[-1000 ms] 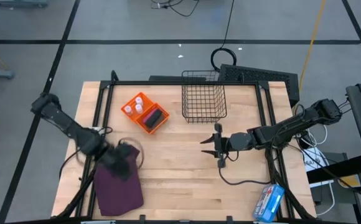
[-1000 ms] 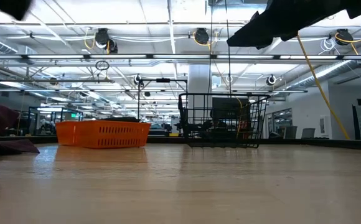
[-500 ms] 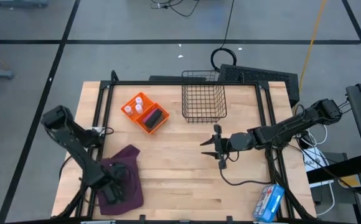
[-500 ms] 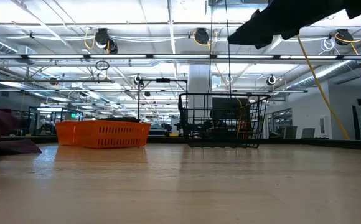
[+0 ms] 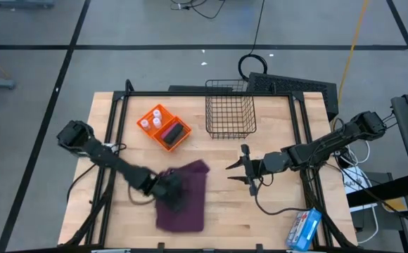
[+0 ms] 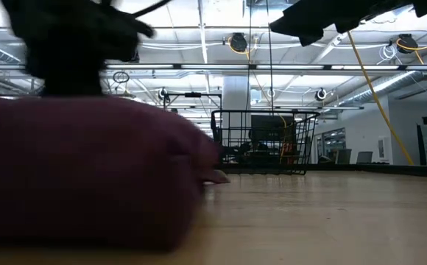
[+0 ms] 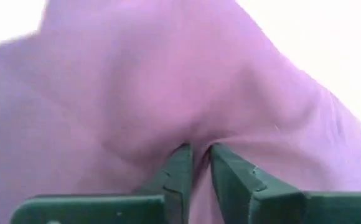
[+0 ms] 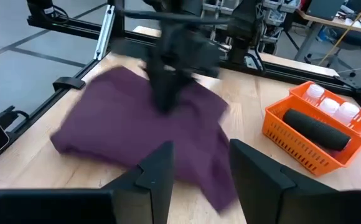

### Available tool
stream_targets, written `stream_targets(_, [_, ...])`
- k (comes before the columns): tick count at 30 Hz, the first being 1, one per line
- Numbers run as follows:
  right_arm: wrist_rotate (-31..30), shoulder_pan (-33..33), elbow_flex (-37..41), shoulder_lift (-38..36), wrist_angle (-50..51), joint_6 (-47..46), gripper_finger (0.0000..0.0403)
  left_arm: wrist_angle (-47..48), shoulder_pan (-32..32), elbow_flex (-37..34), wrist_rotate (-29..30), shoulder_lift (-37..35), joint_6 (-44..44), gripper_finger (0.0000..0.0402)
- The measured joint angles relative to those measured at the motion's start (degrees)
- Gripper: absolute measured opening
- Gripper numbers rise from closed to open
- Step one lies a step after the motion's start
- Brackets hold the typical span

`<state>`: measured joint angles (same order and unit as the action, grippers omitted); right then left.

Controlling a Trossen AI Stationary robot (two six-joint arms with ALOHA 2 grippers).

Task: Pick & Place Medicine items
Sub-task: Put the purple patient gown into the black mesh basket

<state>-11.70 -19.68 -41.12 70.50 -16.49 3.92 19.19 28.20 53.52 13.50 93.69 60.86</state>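
Three small white medicine bottles (image 5: 152, 120) stand in the orange tray (image 5: 163, 128) at the far left of the table, beside a black roll (image 5: 176, 132); the right wrist view shows the bottles (image 8: 331, 103) too. My left gripper (image 5: 167, 187) is shut on the maroon cloth (image 5: 184, 199) in the table's near middle, away from the bottles. My right gripper (image 5: 239, 175) hovers open at the centre right, with nothing between its fingers (image 8: 162, 171). My left gripper pinches a raised fold of the maroon cloth (image 7: 199, 138) between its two fingers (image 7: 178, 167). The cloth bunches up around the fingertips. The fingers come down at it from above, slanting from the table's left. The rest of the cloth (image 6: 88, 177) lies on the table.
A black wire basket (image 5: 230, 114) stands at the far middle of the table. A blue-and-white packet (image 5: 304, 228) lies at the near right corner. A black frame rail (image 5: 110, 133) runs along the table's edges. Bare wood shows between the cloth and my right gripper.
My left gripper has swung from the table's left side down toward the near edge, then toward the right into the near middle. The maroon cloth has come with it, sliding along the table from the near left corner to the centre and changing shape.
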Motion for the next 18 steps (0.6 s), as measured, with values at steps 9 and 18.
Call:
stream_targets(9, [3.0,-2.7,0.0,0.7,-3.0,-1.2,0.0141,-9.2,-10.1,0.8,6.8,-3.1,-22.1,0.0011])
stream_targets(18, [2.9,-7.4,0.0,9.9,-22.1,5.5,0.0141,-5.4,-0.1,4.2,-0.9,-11.6,-23.0,0.0023])
